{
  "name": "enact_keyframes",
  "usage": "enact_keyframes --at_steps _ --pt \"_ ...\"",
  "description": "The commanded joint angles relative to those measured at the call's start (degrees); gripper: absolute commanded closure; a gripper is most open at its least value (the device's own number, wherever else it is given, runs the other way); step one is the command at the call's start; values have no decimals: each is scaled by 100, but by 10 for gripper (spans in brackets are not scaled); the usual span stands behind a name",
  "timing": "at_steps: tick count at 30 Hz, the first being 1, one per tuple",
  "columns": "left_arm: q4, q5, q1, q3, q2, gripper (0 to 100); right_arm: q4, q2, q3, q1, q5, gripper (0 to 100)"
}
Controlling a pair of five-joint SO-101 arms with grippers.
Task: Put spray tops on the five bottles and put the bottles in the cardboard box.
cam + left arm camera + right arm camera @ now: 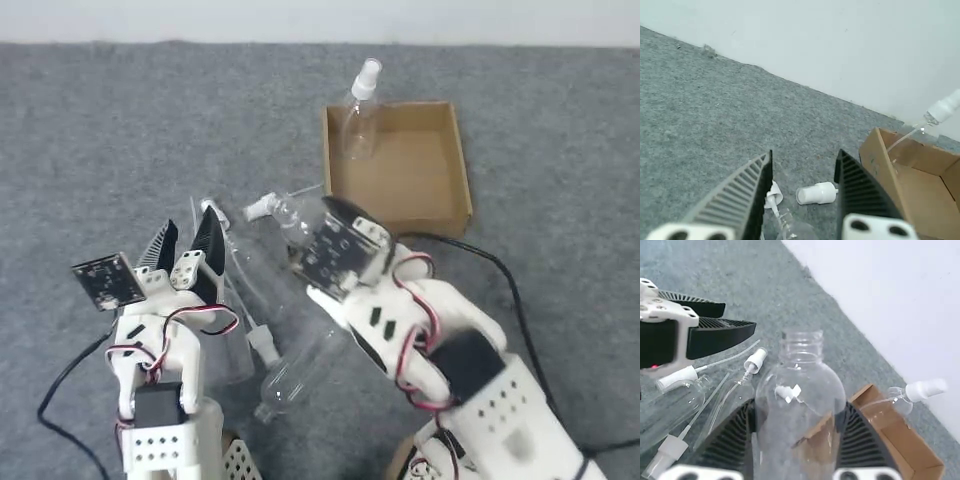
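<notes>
Clamping a clear, topless bottle point(802, 385) around its body, the right gripper point(797, 437) hung over the grey carpet point(100, 120) just beside the cardboard box point(420, 170). One capped bottle point(358, 120) leaned in the box's far corner, its spray head poking above the rim. The left gripper point(190, 232) hovered nearby with its jaws spread and nothing between them. A loose spray top point(817, 193) lay on the carpet ahead of it, and another bare bottle point(300, 372) lay between the arms.
</notes>
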Motion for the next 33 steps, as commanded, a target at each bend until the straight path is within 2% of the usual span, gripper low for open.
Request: enact_keyframes --at_steps 1,9,16,25,33 --pt "-141 -35 -18 -75 -114 813 -127 -840 246 -13 26 958" --pt "-132 -35 -18 -75 -114 813 -136 -1648 853 13 53 958" --pt "-79 -44 0 -75 -114 813 -145 -1736 1011 567 18 958" --pt "-79 -44 0 -75 -114 813 -892 -1789 1697 593 18 958" --pt "-79 -44 0 -75 -114 813 -848 -1789 1732 593 18 958"
